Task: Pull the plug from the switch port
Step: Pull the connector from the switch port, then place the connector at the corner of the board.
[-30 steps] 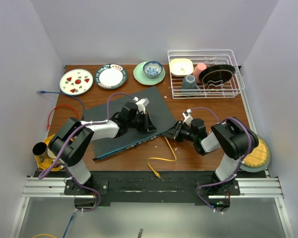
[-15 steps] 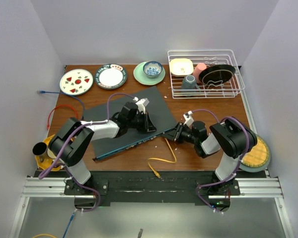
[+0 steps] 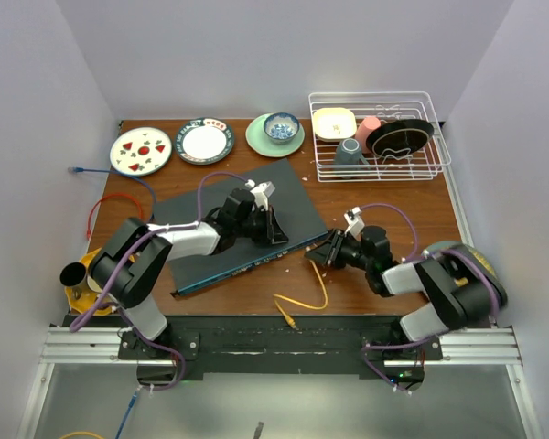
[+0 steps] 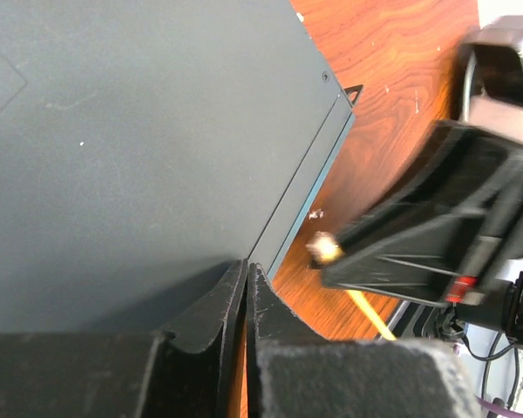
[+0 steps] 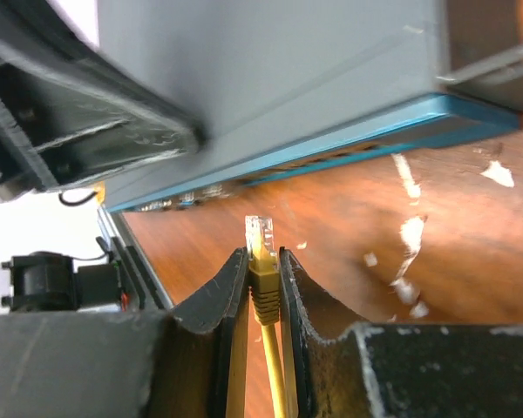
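Overhead, a broad flat black switch (image 3: 297, 197) lies slantwise in the middle of a brown wooden worktop (image 3: 366, 197), its thin blue socket side facing the near edge. The left hand (image 4: 246, 266) reaches over the switch with its two fingers pressed together and nothing between them, their tips at the top face close to the blue side. The right hand (image 5: 263, 261) sits low over the worktop just beside the switch's near right corner and is clenched on a yellow plug (image 5: 261, 239). The plug's clear tip pokes out past the fingertips, pointing at the blue side but apart from it, in no socket. A yellow cable (image 3: 306, 297) trails from the plug across the worktop toward the near edge.
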Controlling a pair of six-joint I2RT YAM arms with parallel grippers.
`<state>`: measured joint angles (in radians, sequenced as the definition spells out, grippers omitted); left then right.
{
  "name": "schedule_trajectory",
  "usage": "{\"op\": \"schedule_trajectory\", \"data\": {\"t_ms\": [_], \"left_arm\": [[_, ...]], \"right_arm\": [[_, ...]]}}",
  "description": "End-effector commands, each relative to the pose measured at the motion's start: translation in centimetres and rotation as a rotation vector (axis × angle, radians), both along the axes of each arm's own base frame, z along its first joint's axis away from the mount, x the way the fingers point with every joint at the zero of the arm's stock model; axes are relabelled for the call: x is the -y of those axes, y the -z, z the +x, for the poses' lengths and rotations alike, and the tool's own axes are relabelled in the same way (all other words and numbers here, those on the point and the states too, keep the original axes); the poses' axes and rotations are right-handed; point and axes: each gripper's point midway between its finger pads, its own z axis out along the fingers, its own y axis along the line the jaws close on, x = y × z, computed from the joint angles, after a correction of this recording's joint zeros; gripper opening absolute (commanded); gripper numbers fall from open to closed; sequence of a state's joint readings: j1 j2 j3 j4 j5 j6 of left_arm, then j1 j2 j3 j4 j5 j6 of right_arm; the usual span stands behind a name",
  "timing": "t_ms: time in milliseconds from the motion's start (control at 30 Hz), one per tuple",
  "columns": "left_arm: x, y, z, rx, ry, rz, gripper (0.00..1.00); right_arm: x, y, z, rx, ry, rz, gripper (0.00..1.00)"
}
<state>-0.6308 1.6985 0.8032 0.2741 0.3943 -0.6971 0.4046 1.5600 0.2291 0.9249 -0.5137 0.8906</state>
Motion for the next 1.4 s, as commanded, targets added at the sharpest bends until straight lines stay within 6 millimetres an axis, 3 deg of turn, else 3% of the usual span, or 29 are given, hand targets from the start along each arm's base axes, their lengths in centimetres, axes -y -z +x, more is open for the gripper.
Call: {"op": "schedule_trajectory", "data": {"t_ms": [0,33,67,167,200,367,400,433,467,500,533,600,633,867,1133,1233,1367], "left_arm": [[0.2,-3.7,0.7,0.071,-0.018,-0.033,0.08],[-0.3,-4.1,0.9,0.077,-0.04,-0.006,0.08],[-0.5,-4.5,1.1,0.099,-0.039,0.009,0.13],[-0.9,-7.0,1.9,0.183,-0.052,0.019,0.33],[-0.7,-8.0,1.8,0.211,-0.034,0.001,0.46],[0.7,-15.0,0.4,0.384,0.08,-0.179,0.78],[0.8,-15.5,-0.5,0.399,0.113,-0.207,0.8],[0.9,-17.7,-0.9,0.474,0.132,-0.26,0.81],[0.9,-18.5,-1.6,0.508,0.152,-0.284,0.84],[0.7,-17.9,-2.4,0.512,0.16,-0.293,0.86],[0.5,-20.0,-2.8,0.594,0.16,-0.351,0.87],[0.2,-20.1,-4.7,0.63,0.168,-0.411,0.95],[0.3,-21.1,-5.2,0.671,0.166,-0.449,1.0],[3.5,-18.4,-8.7,0.642,0.339,-0.406,1.0],[7.6,-13.6,-9.4,0.523,0.403,-0.327,1.0],[9.2,-12.9,-10.1,0.519,0.432,-0.31,1.0],[9.8,-12.1,-9.6,0.532,0.409,-0.259,1.0]], "right_arm": [[1.0,-3.1,0.8,0.1,0.018,-0.109,0.0],[1.2,-6.0,1.2,0.186,0.03,-0.109,0.0],[1.7,-6.4,1.2,0.169,0.04,-0.156,0.0],[3.0,-10.6,2.2,0.274,0.086,-0.224,0.0],[3.2,-11.3,2.4,0.301,0.086,-0.244,0.0],[2.8,-13.1,3.0,0.317,0.073,-0.251,0.0],[2.7,-13.2,3.0,0.315,0.072,-0.243,0.0],[2.6,-13.5,3.0,0.32,0.072,-0.235,0.0],[2.5,-14.0,3.1,0.326,0.071,-0.226,0.0],[2.4,-14.4,3.1,0.329,0.071,-0.217,0.0],[2.3,-14.6,3.1,0.33,0.067,-0.214,0.0],[2.2,-15.3,3.2,0.337,0.067,-0.203,0.0],[2.1,-15.5,3.2,0.339,0.066,-0.199,0.0],[1.5,-18.3,3.5,0.369,0.062,-0.159,0.0],[0.3,-20.5,3.2,0.402,0.03,-0.131,0.0],[-0.2,-20.9,3.0,0.411,0.02,-0.127,0.0],[-0.5,-20.7,2.8,0.406,0.008,-0.129,0.0]]}}
